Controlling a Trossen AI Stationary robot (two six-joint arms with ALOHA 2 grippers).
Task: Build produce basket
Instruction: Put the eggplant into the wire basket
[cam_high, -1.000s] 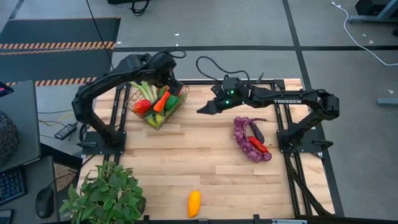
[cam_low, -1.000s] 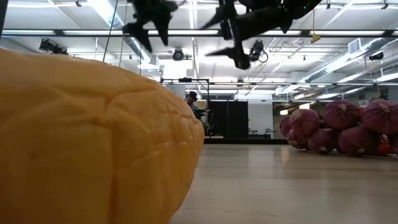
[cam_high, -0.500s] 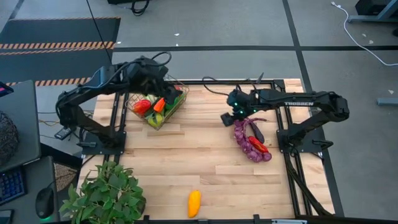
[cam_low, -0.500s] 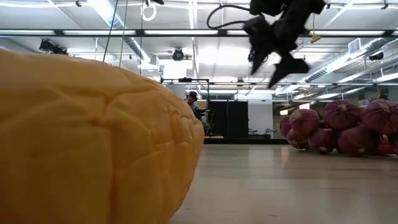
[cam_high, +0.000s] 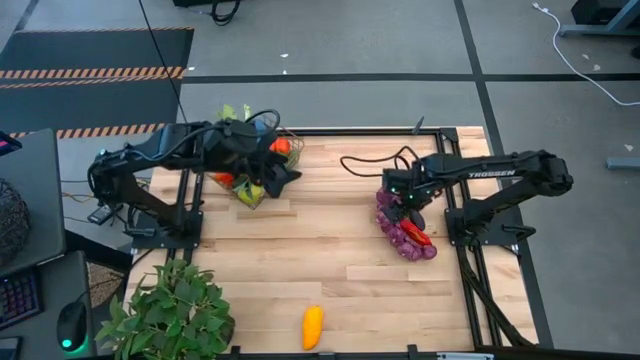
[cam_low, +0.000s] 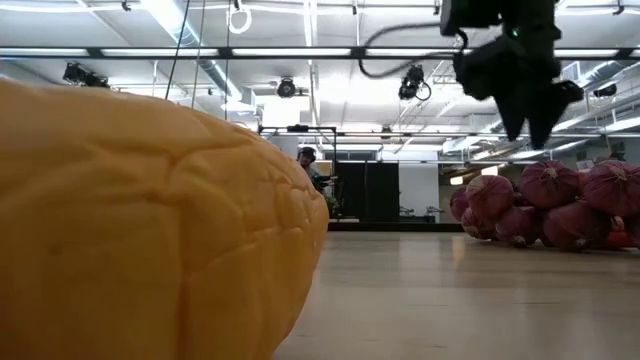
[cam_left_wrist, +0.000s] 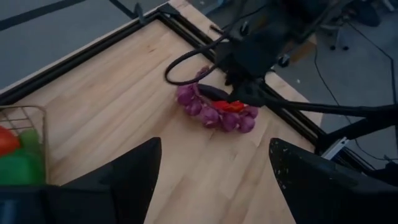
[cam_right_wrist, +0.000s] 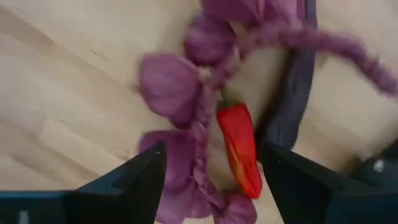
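Note:
The wire basket (cam_high: 243, 188) stands at the table's far left with red, green and orange produce (cam_high: 283, 146) in it, and its corner (cam_left_wrist: 25, 127) shows in the left wrist view. My left gripper (cam_high: 287, 177) hovers open over the basket, pointing toward the table's right. At the right, a string of purple bulbs (cam_high: 398, 233) lies on the table with a red pepper (cam_right_wrist: 239, 149) and a dark eggplant (cam_right_wrist: 292, 106) on or beside it. My right gripper (cam_right_wrist: 211, 180) hangs open above them, pointing down, apart from them (cam_low: 530, 120).
A yellow-orange piece of produce (cam_high: 312, 326) lies near the table's front edge and fills the low view's left (cam_low: 150, 220). A leafy green plant (cam_high: 170, 315) stands at the front left corner. Bare wood (cam_high: 320, 240) stretches between the basket and the purple string.
My right gripper has swung from the table's far middle toward the right edge, come down and tipped from nearly level to pointing down over the purple string. My left gripper has risen from the basket and tipped up, now pointing toward the table's right.

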